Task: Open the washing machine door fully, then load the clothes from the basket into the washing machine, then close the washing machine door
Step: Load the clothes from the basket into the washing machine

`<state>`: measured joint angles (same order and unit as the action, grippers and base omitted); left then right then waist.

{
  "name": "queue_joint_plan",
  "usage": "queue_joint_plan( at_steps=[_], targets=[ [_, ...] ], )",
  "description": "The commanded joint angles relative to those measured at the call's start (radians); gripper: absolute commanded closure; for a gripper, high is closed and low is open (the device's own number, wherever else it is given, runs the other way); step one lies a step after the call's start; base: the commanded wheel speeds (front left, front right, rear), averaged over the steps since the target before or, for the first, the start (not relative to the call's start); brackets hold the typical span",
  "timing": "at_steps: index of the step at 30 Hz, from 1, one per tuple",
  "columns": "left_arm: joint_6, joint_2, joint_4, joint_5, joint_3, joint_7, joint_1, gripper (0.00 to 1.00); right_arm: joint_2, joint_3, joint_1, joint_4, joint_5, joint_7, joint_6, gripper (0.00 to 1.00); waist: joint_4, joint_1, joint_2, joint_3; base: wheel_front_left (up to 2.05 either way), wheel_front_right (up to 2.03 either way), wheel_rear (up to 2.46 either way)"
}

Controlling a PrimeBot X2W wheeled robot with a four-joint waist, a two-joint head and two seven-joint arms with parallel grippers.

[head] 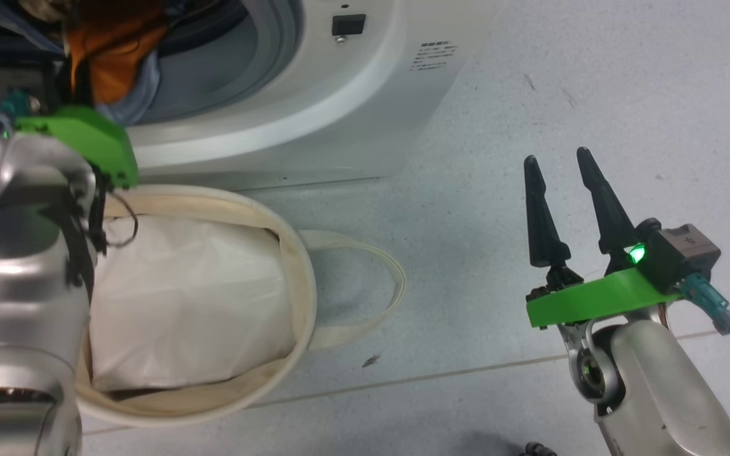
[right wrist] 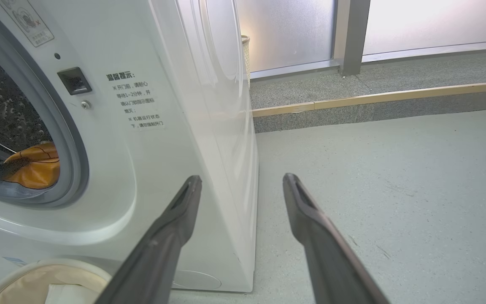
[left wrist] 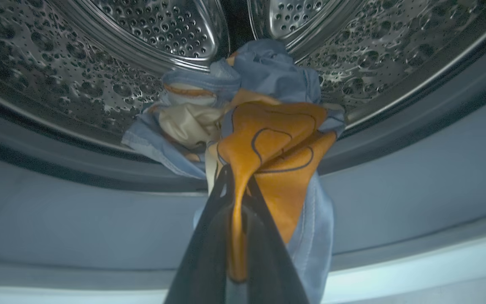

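**Left gripper pinches the clothes inside the drum mouth**

The left gripper (left wrist: 236, 177) reaches into the washer (head: 339, 107). Its two fingers are pressed together on an orange fold of the clothes (left wrist: 276, 139). The bundle, blue with orange and cream patches, hangs from the fingertips at the drum's opening. Part of it is over the grey seal (left wrist: 78, 223) and part against the steel drum (left wrist: 158, 21) behind. In the head view the same orange and blue cloth shows at the washer's mouth, above the left arm's green wrist plate (head: 86, 136).

The right gripper (head: 557, 155) is well apart from the washer, over the bare floor (head: 593, 76). Its fingers are spread wide and hold nothing. Its wrist view looks past the washer's right front corner.

The basket (head: 301, 266) stands on the floor just in front of the washer. One loop handle (head: 397, 278) lies out to its right. A white cloth (head: 194, 297) lies inside the basket.
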<state>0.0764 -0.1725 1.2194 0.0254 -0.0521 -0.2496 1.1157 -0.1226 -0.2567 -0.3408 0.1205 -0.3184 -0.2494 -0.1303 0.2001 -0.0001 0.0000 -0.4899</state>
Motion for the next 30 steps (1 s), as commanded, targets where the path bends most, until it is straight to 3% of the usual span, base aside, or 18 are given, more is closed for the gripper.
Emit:
queue_joint_plan(
  at_steps=[1, 5, 16, 25, 26, 28, 30],
  targets=[
    [-0.011, -0.041, -0.057, 0.011, 0.017, -0.012, 0.045, 1.0, 0.008, -0.02, -0.002, -0.03, 0.001, -0.012, 0.0, 0.0, -0.001, 0.0001, 0.0, -0.01, 0.0, 0.0, 0.0],
    [-0.033, -0.057, -0.078, 0.028, 0.025, -0.012, 0.086, 1.0, 0.012, -0.023, -0.004, -0.038, 0.003, -0.012, 0.0, 0.0, 0.011, 0.0001, 0.0, -0.047, 0.0, 0.0, 0.0],
    [-0.044, -0.121, -0.141, 0.035, 0.024, -0.012, 0.261, 1.0, 0.039, 0.028, -0.003, -0.09, 0.017, -0.012, 0.0, 0.0, 0.086, 0.0001, 0.0, -0.2, 0.0, 0.0, 0.0],
    [-0.084, -0.134, -0.294, 0.057, 0.042, -0.012, 0.314, 1.0, 0.057, 0.051, -0.008, -0.123, 0.034, -0.012, 0.0, 0.0, 0.094, 0.0001, 0.0, -0.272, 0.05, 0.05, 0.05],
    [-0.088, -0.135, -0.293, 0.058, 0.043, -0.012, 0.309, 0.95, 0.059, 0.052, -0.006, -0.122, 0.039, -0.012, 0.0, 0.0, 0.092, 0.0001, 0.0, -0.273, 0.07, 0.07, 0.07],
    [-0.11, -0.132, -0.258, 0.057, 0.033, -0.012, 0.3, 0.0, 0.062, 0.053, -0.004, -0.121, 0.046, -0.012, 0.0, 0.0, 0.088, 0.0001, 0.0, -0.269, 0.02, 0.02, 0.02],
    [-0.123, -0.127, -0.188, 0.056, 0.024, -0.012, 0.302, 0.0, 0.064, 0.051, -0.004, -0.12, 0.049, -0.012, 0.0, 0.0, 0.086, 0.0001, 0.0, -0.262, 0.0, 0.0, 0.0]
  ],
)
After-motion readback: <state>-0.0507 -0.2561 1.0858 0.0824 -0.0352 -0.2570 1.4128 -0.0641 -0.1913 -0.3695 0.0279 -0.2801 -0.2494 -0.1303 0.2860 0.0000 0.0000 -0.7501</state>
